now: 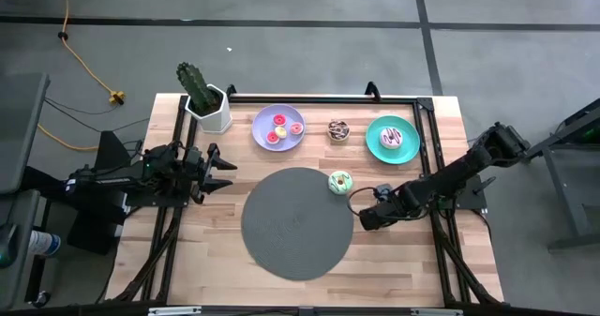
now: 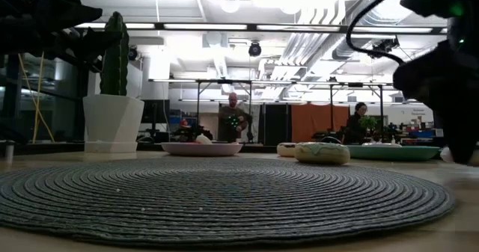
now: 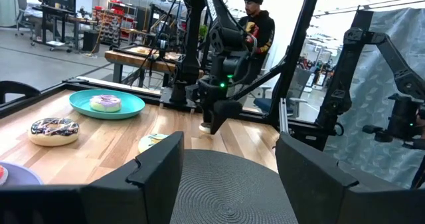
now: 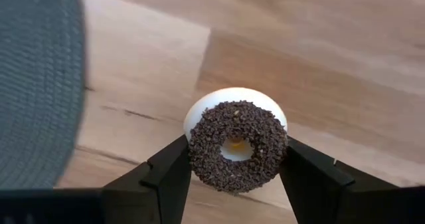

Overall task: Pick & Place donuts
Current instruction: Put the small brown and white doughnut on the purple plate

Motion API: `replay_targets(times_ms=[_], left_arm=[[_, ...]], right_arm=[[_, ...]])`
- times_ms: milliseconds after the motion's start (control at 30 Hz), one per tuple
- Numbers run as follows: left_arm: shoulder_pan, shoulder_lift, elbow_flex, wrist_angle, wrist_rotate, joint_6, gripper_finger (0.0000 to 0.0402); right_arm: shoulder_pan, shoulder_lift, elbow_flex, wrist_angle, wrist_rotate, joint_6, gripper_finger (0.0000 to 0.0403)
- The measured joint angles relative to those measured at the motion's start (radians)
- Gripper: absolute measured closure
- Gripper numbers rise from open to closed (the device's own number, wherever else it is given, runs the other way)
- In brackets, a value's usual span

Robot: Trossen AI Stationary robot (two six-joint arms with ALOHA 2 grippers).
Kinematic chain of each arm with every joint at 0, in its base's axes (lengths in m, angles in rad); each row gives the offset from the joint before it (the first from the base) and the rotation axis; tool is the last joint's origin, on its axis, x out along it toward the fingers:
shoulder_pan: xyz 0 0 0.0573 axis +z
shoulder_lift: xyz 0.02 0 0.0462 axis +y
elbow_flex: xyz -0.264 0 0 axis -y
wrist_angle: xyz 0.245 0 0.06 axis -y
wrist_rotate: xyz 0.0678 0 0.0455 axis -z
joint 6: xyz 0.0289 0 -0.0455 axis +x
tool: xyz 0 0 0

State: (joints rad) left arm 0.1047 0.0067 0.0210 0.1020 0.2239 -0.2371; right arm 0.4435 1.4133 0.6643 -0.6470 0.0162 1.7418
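My right gripper (image 4: pixel 236 159) points down over the wood to the right of the round grey mat (image 1: pixel 298 224), shut on a chocolate-sprinkled donut (image 4: pixel 237 146) with a cream underside. A green-iced donut (image 1: pixel 340 181) lies on the mat's far right edge. A second brown donut (image 1: pixel 338 129) rests on the table between the lavender plate (image 1: pixel 258 128), which holds four pink, red and pale yellow donuts, and the teal plate (image 1: pixel 374 142), which carries a white-purple donut (image 1: pixel 391 138). My left gripper (image 3: pixel 229 177) waits open at the table's left side, holding nothing. My right gripper pinches the chocolate donut between its two fingers, one on each opposite side of the ring's outer rim (image 4: pixel 281 151). The fingers come from above, pointing down. The donut lies flat, its iced top up. Whether it is clear of the table, I cannot tell.
A potted cactus (image 1: pixel 202 96) in a white pot stands at the far left corner. A black frame (image 1: pixel 412 100) runs round the tabletop. Bare wood lies near the table's front edge on both sides of the mat. People stand in the room beyond.
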Motion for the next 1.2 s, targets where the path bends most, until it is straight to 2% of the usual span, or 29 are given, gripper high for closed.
replay_targets(times_ms=[300,700,1000,1200], left_arm=[[0.0,0.0,0.0,0.0,0.0,0.0,0.0172],[0.0,0.0,0.0,0.0,0.0,0.0,0.0172],[0.0,0.0,0.0,0.0,0.0,0.0,0.0172],[0.0,0.0,0.0,0.0,0.0,0.0,0.0172]], right_arm=[[-0.029,-0.047,0.001,0.139,0.059,-0.058,0.02],[-0.183,-0.047,0.004,0.537,0.079,-0.38,0.0203],[-0.335,-0.047,0.006,0.818,-0.023,-0.615,0.0203],[-0.44,-0.047,0.116,0.778,-0.079,-0.777,0.0203]])
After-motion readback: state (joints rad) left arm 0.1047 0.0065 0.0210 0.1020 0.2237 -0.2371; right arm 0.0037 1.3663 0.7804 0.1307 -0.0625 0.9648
